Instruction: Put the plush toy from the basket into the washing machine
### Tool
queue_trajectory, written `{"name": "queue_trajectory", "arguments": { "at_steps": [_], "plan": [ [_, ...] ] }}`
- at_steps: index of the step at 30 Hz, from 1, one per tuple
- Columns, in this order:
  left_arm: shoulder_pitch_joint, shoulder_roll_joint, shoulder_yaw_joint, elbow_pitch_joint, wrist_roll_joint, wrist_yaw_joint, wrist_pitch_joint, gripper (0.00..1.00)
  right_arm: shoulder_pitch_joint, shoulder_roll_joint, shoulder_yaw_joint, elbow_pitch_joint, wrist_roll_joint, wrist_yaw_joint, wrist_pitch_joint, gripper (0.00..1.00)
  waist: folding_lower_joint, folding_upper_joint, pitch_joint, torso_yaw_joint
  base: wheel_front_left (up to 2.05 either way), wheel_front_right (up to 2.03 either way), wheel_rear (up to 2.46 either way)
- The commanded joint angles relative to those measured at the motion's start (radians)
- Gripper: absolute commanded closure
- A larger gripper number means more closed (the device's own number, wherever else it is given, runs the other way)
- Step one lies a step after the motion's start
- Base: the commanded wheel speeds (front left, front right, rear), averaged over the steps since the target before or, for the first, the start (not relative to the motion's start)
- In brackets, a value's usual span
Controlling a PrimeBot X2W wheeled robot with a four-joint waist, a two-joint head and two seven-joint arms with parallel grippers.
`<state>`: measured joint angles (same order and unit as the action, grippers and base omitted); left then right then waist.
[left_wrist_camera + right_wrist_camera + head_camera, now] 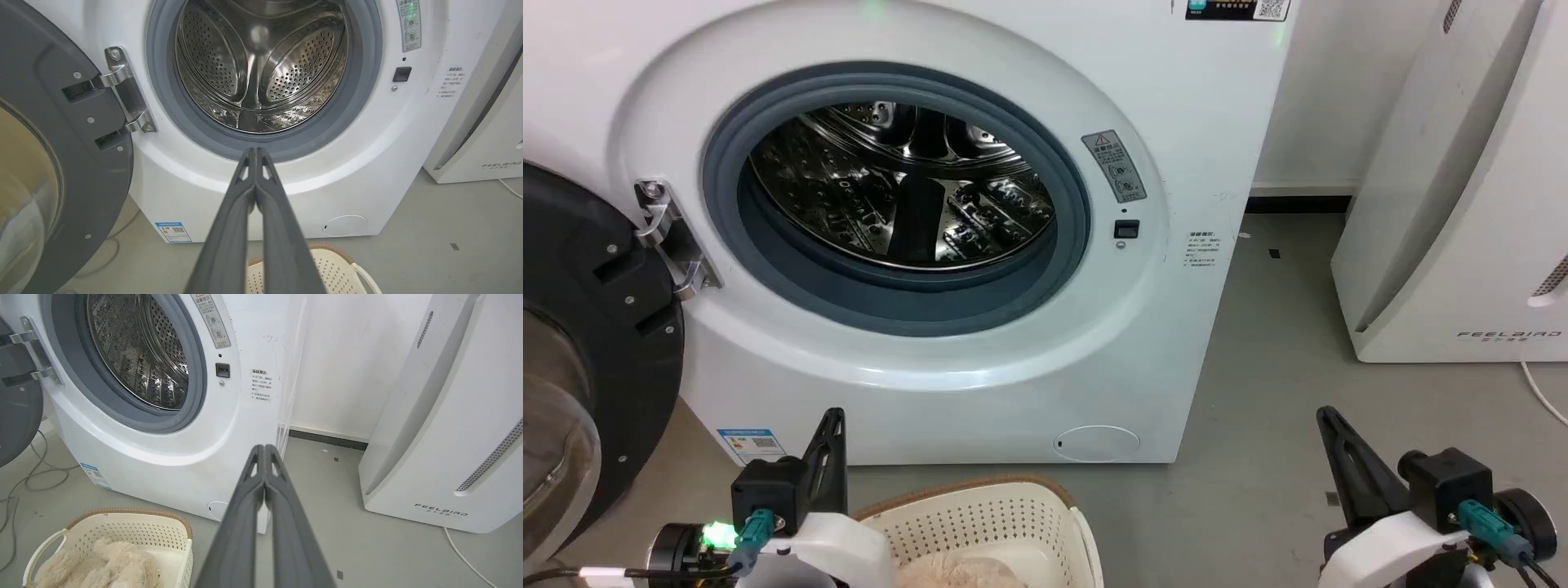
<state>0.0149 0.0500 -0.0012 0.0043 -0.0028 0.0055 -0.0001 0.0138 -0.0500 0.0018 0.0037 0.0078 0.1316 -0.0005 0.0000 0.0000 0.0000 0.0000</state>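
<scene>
Closed, empty: left end effector (255,152), right end effector (264,448). Toy (98,565) judged soft, light, floppy; best pinched deep at mid-body in basket (135,535).

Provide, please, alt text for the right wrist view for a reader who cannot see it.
The right hand, shut and empty, points toward the white washing machine, whose open porthole shows a steel drum. At lower left the plush toy lies in the basket on the grey floor; a white FEELBIRD appliance stands at right.
</scene>
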Motion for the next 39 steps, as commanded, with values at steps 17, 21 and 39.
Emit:
{"name": "queue_trajectory", "arguments": {
  "at_steps": [17, 21, 39],
  "plan": [
    [-0.015, 0.0, 0.001, -0.004, 0.003, -0.005, 0.0, 1.0, -0.014, 0.0, -0.002, -0.004, -0.008, -0.001, 0.0, 1.0, 0.0, 0.0, 0.0, 0.0, 0.0, 0.0, 0.0],
    [0.0, 0.0, 0.0, 0.0, 0.0, 0.0, 0.0, 0.0, 0.0, 0.0, 0.0, 0.0, 0.0, 0.0, 0.0, 0.0, 0.0, 0.0, 0.0, 0.0, 0.0, 0.0, 0.0],
    [0.001, 0.0, -0.022, 0.027, -0.02, 0.004, -0.029, 0.0, 0.005, 0.0, -0.016, 0.002, 0.016, 0.0, -0.028, 0.0, 0.0, 0.0, 0.009, -0.003, 0.0, 0.0, 0.0]
  ]
}}
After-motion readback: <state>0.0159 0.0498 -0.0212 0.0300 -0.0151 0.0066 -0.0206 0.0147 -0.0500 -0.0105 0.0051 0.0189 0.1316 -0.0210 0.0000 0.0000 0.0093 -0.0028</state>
